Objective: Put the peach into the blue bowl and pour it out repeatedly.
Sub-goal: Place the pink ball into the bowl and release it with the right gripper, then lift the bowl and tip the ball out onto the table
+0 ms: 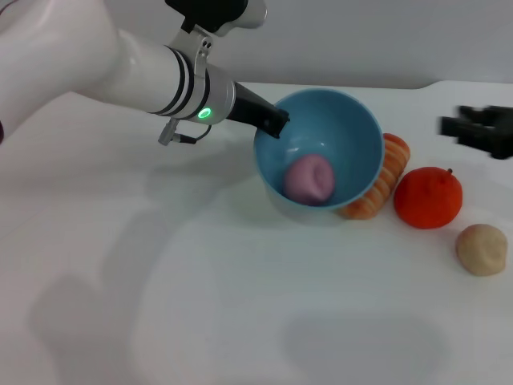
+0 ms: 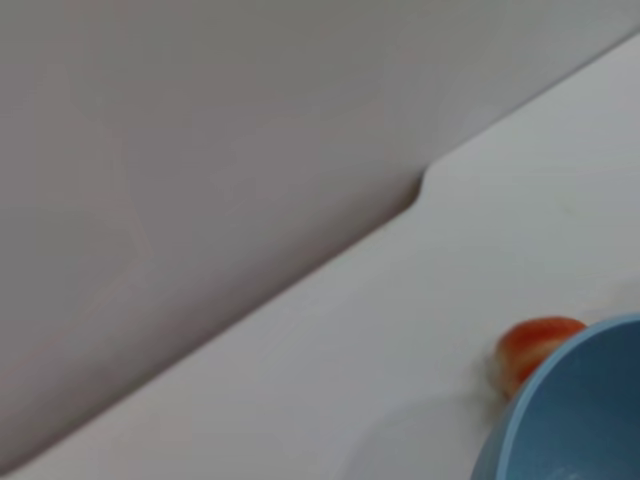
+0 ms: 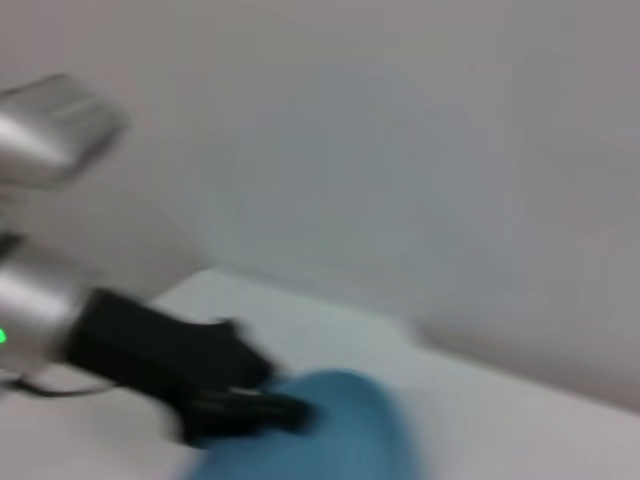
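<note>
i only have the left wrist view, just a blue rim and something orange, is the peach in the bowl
Observer: Yes, the peach lies inside the blue bowl, against its lower wall.
Operator: is the bowl flat on the table
Observer: No, it is tilted, its opening facing the head camera, with the left gripper clamped on its rim.
Operator: where's the right arm
Observer: The right gripper is at the far right edge of the head view, apart from the bowl.

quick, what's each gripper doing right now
Left gripper: shut on the rim of the light blue plastic bowl, tilted, with the small pink round peach inside.
Right gripper: at the table's right edge, holding nothing visible; open or shut cannot be told.
</note>
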Robot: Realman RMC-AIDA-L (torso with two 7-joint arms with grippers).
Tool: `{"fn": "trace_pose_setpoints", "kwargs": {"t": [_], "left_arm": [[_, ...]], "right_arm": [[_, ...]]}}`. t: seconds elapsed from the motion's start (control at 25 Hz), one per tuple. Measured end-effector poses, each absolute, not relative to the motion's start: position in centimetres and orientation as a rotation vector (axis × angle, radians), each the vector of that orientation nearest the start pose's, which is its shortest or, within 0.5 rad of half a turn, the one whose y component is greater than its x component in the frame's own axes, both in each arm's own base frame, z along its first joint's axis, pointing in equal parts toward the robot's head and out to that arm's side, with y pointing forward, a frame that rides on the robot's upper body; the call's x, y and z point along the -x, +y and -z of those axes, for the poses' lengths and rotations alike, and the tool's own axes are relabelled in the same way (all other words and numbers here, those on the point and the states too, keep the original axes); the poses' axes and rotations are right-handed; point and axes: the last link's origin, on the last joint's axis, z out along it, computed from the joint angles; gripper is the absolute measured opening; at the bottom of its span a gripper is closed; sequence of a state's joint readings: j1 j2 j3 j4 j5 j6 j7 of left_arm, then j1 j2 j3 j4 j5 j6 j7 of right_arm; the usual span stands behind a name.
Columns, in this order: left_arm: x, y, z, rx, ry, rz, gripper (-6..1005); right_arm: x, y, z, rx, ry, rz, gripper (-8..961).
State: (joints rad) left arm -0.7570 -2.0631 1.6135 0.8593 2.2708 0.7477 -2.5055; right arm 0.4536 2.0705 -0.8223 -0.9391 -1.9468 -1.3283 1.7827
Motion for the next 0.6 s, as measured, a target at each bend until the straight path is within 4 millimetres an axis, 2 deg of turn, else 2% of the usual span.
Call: {"fn": "trace_pose_setpoints", "kwargs": {"t": [0.2, 0.32, 0.36, 0.4, 0.6], "left_arm": [[15.9, 43.1, 7.0, 2.438, -0.696, 0.021, -1], [14.5, 43.4, 7.2, 2.442, -0.585, 0.037, -1], [13.9, 43.3, 7.4, 2.447, -0.543, 0.039, -1], [13.2, 43.2, 7.6, 2.45, -0.472, 0.037, -1], [10.5, 42.0, 9.3, 2.42, -0.066, -0.006, -2]], "right_arm": [[-31.9, 33.8, -6.0, 2.213, 0.907, -0.634, 438], [-34.4, 31.8, -6.6, 2.077, 0.96, -0.721, 438], [-35.8, 30.7, -6.5, 2.005, 1.002, -0.757, 438], [-35.8, 30.7, -6.5, 2.005, 1.002, -0.757, 438], [-38.4, 28.1, -5.8, 1.879, 1.092, -0.798, 438]]}}
